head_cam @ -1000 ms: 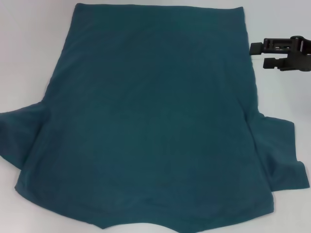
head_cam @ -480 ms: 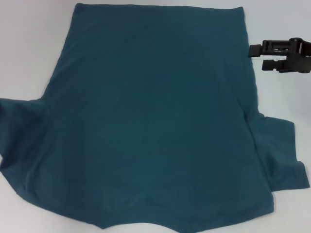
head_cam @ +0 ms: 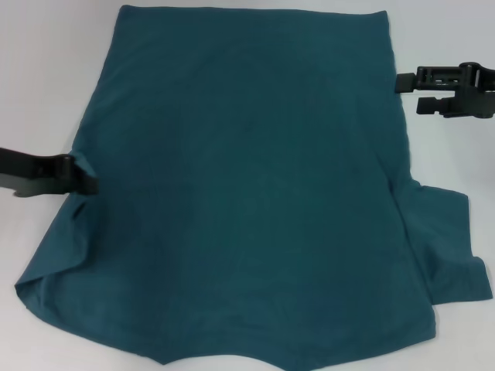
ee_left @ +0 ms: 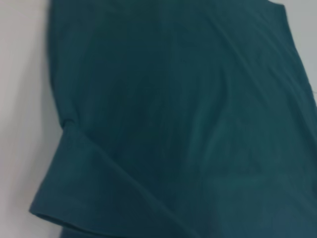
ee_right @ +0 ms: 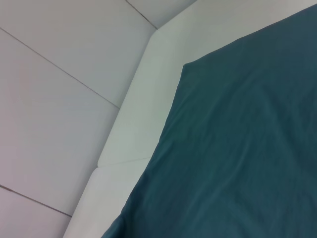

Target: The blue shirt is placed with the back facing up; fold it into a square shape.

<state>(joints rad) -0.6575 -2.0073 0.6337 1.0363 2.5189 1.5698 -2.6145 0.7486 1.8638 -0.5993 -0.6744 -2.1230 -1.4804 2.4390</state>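
Observation:
The blue shirt (head_cam: 247, 193) lies flat on the white table (head_cam: 46, 77), plain side up, with no lettering showing. Its left sleeve is folded in against the body. Its right sleeve (head_cam: 448, 247) still lies spread out. My left gripper (head_cam: 83, 179) reaches in from the left, shut on the shirt's left edge at the sleeve. My right gripper (head_cam: 407, 92) is open and empty, just beside the shirt's upper right edge. The shirt fills the left wrist view (ee_left: 188, 124), which shows a folded sleeve, and it shows in the right wrist view (ee_right: 247, 148).
The shirt covers most of the table. Bare white strips remain along the left, the right and the far edge. The right wrist view shows the table's corner (ee_right: 129, 124) with grey floor tiles (ee_right: 49, 99) beyond it.
My left gripper has come into the head view. The left sleeve, spread out a second ago, has been lifted and folded in toward the body. The right gripper has barely moved.

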